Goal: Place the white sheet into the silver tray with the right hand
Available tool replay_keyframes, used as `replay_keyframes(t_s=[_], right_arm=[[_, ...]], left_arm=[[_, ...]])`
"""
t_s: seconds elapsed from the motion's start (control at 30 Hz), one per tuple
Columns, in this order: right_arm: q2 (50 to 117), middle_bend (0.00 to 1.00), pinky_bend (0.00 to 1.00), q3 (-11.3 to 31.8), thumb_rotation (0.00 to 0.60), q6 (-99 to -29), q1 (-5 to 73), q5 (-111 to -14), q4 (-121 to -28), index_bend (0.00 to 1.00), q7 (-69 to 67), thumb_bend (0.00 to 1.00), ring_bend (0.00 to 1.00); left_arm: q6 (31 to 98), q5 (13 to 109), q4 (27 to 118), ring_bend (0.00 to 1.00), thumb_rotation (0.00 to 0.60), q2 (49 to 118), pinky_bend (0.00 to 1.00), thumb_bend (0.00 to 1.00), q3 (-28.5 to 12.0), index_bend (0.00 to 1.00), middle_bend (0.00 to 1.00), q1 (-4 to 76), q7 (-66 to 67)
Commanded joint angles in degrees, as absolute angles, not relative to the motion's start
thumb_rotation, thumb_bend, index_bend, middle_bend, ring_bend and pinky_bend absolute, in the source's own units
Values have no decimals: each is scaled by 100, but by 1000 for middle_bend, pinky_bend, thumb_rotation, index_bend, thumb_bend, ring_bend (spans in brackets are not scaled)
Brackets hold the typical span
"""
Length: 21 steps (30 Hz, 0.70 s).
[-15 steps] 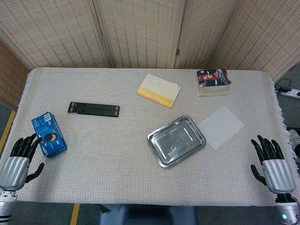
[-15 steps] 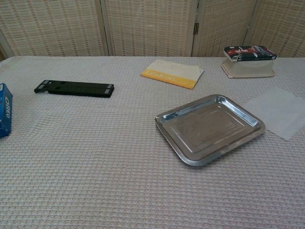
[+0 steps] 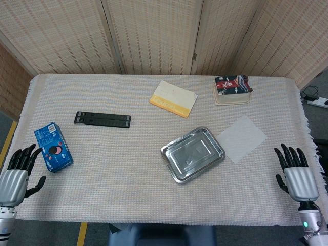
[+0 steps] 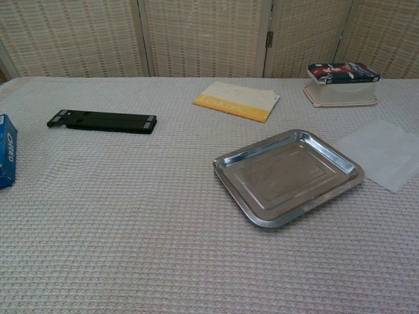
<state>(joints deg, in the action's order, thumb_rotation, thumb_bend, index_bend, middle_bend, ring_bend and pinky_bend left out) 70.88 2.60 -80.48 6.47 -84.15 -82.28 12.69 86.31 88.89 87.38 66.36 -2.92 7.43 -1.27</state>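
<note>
The white sheet (image 3: 241,139) is lying flat on the tabletop (image 3: 128,169) just right of the silver tray (image 3: 192,154), not yet inside it. The right robot hand (image 3: 295,174) and the left robot hand (image 3: 15,174) are hovering at the near corners, fingers spread, grasping nothing.

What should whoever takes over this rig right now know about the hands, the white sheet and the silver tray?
Left hand: open, holds nothing, at the near left edge of the table, close to the blue Oreo box.
Right hand: open, holds nothing, at the near right edge, apart from the sheet.
White sheet: lies flat on the tablecloth just right of the silver tray, very close to its right rim; contact cannot be told.
Silver tray: nothing in it.
Done: nothing yet; the sheet is untouched.
Left: reach with the right hand, pick up the sheet, lay it in the tray.
</note>
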Motion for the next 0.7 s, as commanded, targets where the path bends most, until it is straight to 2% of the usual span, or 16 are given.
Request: replay_keyframes(t_s=[0.03,0.37,0.7], right_arm=[[7317,0,0,339,600,-7556,950,-8265,-7866,15,1427,448,0],[7734,0,0,453,600,-6257,1663,-7913,-6808,93,1320,448,0],[8512,0,0,402,600,-5244,2422,-8055,-5097,136,740,448,0]], left_arm=[[8693,8880,8763,0,600,6575,0,429,-299,0,0,708,-228],[8720,8821,8828,0,600,6516,0,429,-294,0,0,660,-185],[8472,8568,8797,0,600,6542,0,429,-345,0,0,724,-85]])
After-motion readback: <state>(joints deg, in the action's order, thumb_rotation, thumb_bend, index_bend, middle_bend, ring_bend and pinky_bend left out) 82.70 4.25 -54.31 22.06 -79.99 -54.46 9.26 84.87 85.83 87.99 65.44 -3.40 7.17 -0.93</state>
